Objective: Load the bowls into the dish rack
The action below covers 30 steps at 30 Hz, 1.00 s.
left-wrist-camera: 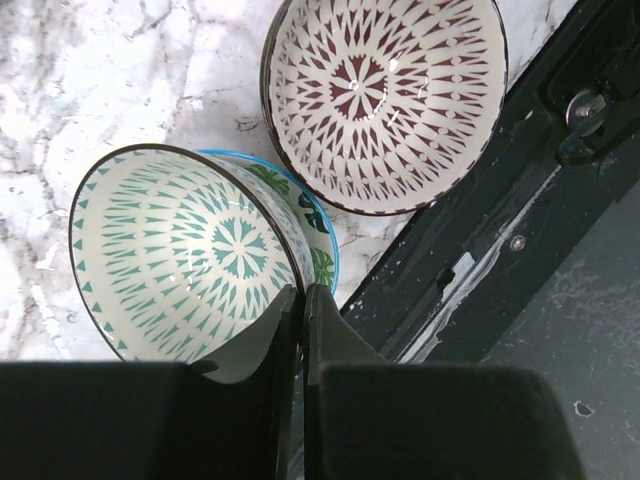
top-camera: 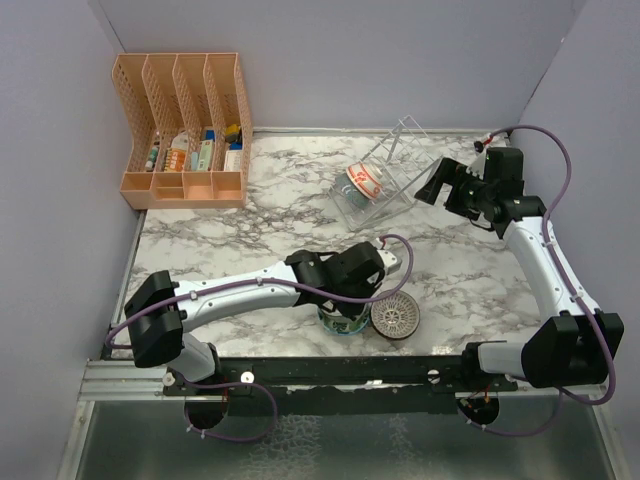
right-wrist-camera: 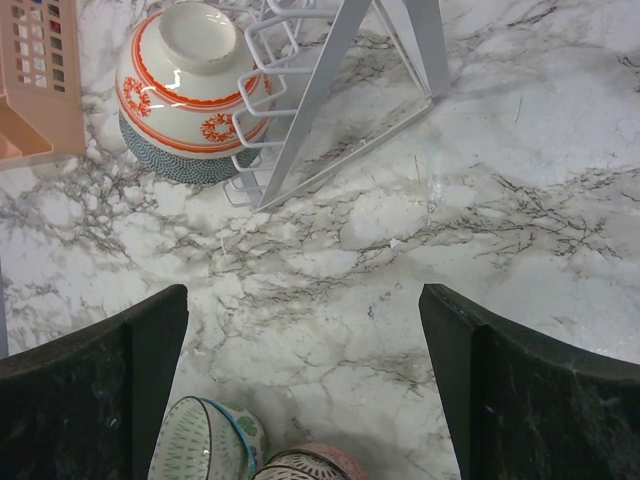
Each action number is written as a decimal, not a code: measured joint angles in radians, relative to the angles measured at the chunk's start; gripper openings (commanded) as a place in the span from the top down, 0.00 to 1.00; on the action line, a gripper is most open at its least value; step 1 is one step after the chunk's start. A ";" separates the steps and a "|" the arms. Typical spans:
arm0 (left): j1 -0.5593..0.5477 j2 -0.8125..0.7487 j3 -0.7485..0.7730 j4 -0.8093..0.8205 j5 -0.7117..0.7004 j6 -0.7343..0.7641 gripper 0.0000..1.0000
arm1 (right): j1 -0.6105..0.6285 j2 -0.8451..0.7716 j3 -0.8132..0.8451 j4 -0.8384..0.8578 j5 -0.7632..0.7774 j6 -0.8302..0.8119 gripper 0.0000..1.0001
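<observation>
Pinching the teal bowl [left-wrist-camera: 180, 250] by its rim near the bench [top-camera: 250, 200] front edge, the left hand [left-wrist-camera: 300, 300] should lift straight, clear of the brown bowl [left-wrist-camera: 385, 95] beside; right hand [right-wrist-camera: 300, 310] gapes wide.

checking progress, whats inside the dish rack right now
Two bowls: the red-patterned bowl and a blue-grey patterned bowl, tipped on their sides between the dish rack wires. The red one's base faces the right wrist camera, so its inside is hidden.
</observation>
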 measured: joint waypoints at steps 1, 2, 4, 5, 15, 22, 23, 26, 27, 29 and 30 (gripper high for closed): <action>0.000 -0.001 0.008 -0.006 -0.007 0.002 1.00 | 0.000 -0.002 -0.003 0.000 0.000 0.000 0.00; 0.000 -0.001 0.018 -0.013 -0.014 0.005 1.00 | 0.000 -0.003 -0.008 0.000 0.000 0.002 0.00; 0.000 -0.001 0.044 -0.029 -0.029 0.013 1.00 | 0.000 -0.006 -0.015 0.000 0.000 0.003 0.00; 0.000 -0.001 0.063 -0.039 -0.038 0.018 1.00 | 0.000 -0.007 -0.017 0.000 0.000 0.003 0.00; 0.103 0.000 0.234 -0.062 -0.047 0.029 1.00 | 0.000 -0.015 -0.016 -0.002 0.000 0.020 0.00; 0.348 0.034 0.347 0.110 0.064 -0.066 1.00 | -0.001 -0.014 0.034 -0.001 0.000 0.038 0.00; 0.369 0.046 0.360 0.145 0.078 -0.087 1.00 | -0.002 -0.014 0.040 -0.002 0.000 0.040 0.00; 0.411 0.090 0.392 0.280 0.141 -0.171 1.00 | -0.011 -0.013 0.063 -0.003 0.000 0.043 0.00; 0.419 0.104 0.397 0.330 0.163 -0.201 1.00 | -0.013 -0.013 0.068 -0.003 0.000 0.043 0.00; 0.440 0.133 0.399 0.437 0.200 -0.272 1.00 | -0.013 -0.011 0.078 -0.004 -0.001 0.043 0.00; 0.449 0.148 0.399 0.486 0.215 -0.309 1.00 | -0.013 -0.011 0.079 -0.004 -0.001 0.043 0.00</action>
